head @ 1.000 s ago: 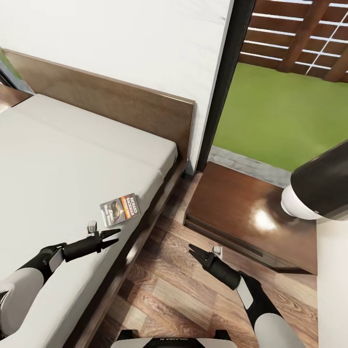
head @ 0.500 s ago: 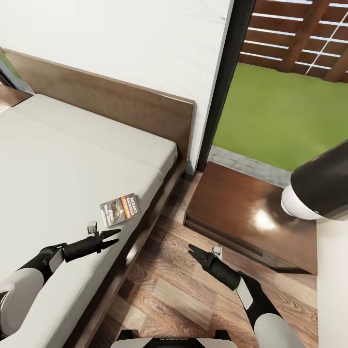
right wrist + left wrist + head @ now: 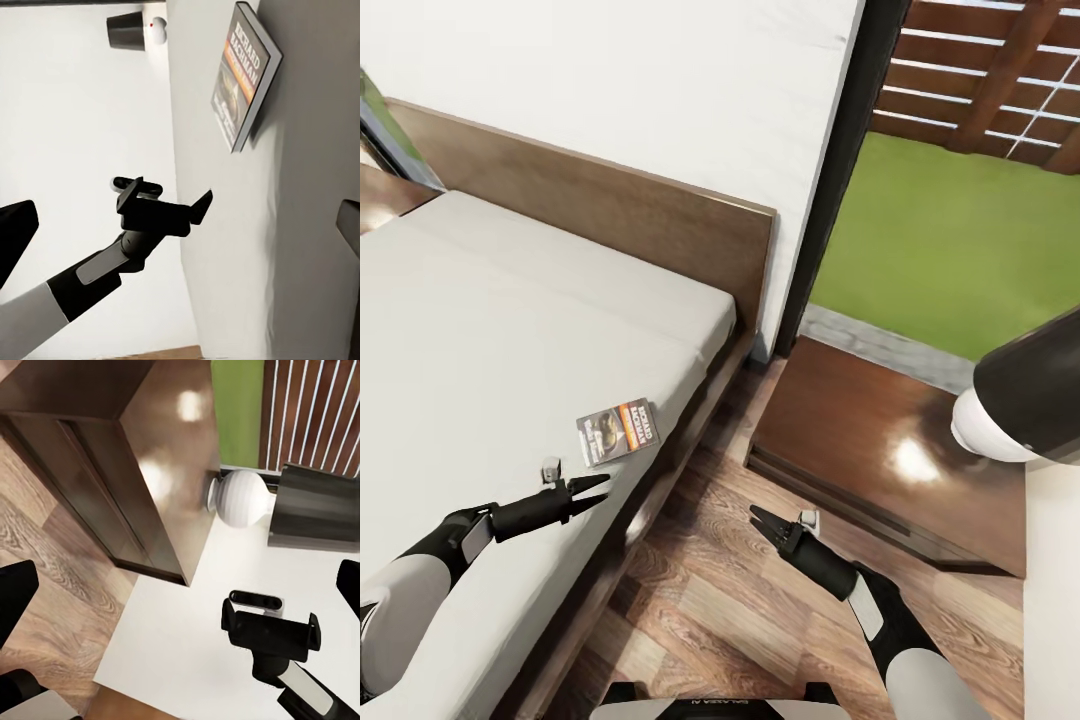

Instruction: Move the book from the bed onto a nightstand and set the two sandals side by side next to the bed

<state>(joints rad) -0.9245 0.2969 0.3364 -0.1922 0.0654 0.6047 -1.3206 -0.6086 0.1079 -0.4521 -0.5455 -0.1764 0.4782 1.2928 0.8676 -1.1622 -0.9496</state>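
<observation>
Pale grey-white mattress of the dark-framed bed [image 3: 510, 330] carries the thin dark paperback book [image 3: 618, 431] near its edge, sitting slightly farther right in view since the view shifted; left gripper [image 3: 592, 489] and right gripper [image 3: 764, 525] hover apart-jawed, empty, approach under way.
</observation>
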